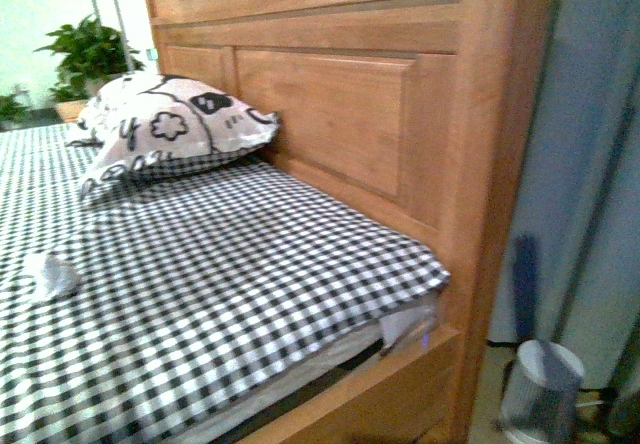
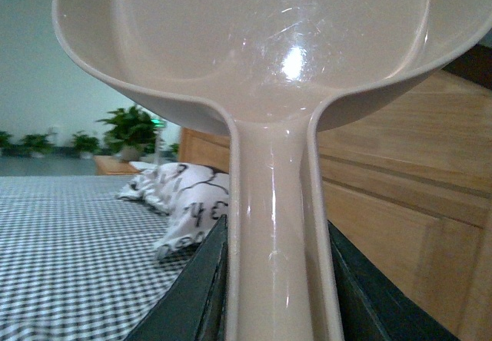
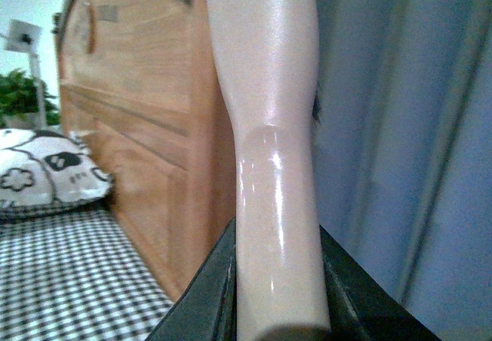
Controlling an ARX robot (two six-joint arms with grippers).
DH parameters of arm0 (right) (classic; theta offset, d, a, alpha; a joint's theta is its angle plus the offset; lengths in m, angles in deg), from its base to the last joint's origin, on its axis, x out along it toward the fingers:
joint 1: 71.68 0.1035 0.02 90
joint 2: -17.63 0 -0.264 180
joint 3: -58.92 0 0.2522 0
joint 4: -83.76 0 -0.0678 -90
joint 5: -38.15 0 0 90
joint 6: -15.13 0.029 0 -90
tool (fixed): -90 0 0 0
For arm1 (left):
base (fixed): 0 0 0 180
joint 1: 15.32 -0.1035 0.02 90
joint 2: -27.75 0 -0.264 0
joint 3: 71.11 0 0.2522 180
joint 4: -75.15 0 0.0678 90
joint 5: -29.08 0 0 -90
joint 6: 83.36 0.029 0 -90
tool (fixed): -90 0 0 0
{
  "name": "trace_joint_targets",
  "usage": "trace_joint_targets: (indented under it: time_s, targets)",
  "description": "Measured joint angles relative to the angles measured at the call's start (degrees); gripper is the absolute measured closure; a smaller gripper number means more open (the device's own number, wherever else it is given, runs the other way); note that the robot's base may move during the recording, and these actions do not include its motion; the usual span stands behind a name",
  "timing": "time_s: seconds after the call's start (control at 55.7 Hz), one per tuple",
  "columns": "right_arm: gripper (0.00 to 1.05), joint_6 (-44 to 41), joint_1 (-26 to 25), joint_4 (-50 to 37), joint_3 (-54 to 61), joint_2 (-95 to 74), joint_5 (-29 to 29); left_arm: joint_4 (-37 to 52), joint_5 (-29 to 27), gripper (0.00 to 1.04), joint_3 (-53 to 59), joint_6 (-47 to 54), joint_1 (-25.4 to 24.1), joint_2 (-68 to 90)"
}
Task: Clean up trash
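Observation:
The trash (image 1: 50, 272), a small crumpled white paper wad, lies on the checked bedsheet (image 1: 230, 284) at the left in the front view. Neither arm shows in that view. In the left wrist view my left gripper (image 2: 277, 295) is shut on the handle of the pinkish-beige dustpan (image 2: 254, 41), whose scoop fills the upper picture. In the right wrist view my right gripper (image 3: 278, 295) is shut on the beige brush handle (image 3: 269, 126), which rises out of the jaws. The brush's bristles are out of view.
A white pillow with black prints (image 1: 165, 124) rests against the wooden headboard (image 1: 350, 94). A mesh waste bin (image 1: 540, 389) stands on the floor right of the bed, before a blue curtain (image 1: 590, 164). Potted plants (image 1: 90, 54) stand beyond the bed.

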Motion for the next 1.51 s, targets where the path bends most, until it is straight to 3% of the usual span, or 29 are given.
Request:
trace_joint_targets:
  time_s: [0.665,0.737,0.808,0.916,1.024,1.114,1.509]
  targets:
    - [0.84,-0.5,0.2,0.0,0.0,-0.1,0.1,-0.2,0.0,0.77,0.0,-0.2,-0.2,-0.1]
    - [0.84,-0.5,0.0,0.0,0.0,-0.1,-0.4,-14.9,1.4,0.77,-5.3,-3.5,-1.2,2.1]
    - [0.84,-0.5,0.0,0.0,0.0,0.0,-0.4,-32.8,8.4,0.77,-13.6,-6.0,-6.6,8.8]
    - [0.84,-0.5,0.0,0.0,0.0,0.0,0.0,-42.0,17.3,0.77,-17.2,-3.7,-12.6,18.6]
    - [0.84,-0.5,0.0,0.0,0.0,0.0,-0.1,-40.7,24.1,0.77,-18.4,5.0,-14.7,31.4]
    - [0.84,-0.5,0.0,0.0,0.0,0.0,-0.1,-37.8,25.9,0.77,-20.0,12.6,-15.0,39.4]
    - [0.84,-0.5,0.0,0.0,0.0,0.0,-0.1,-29.2,27.2,0.77,-27.3,33.4,-13.5,62.4]
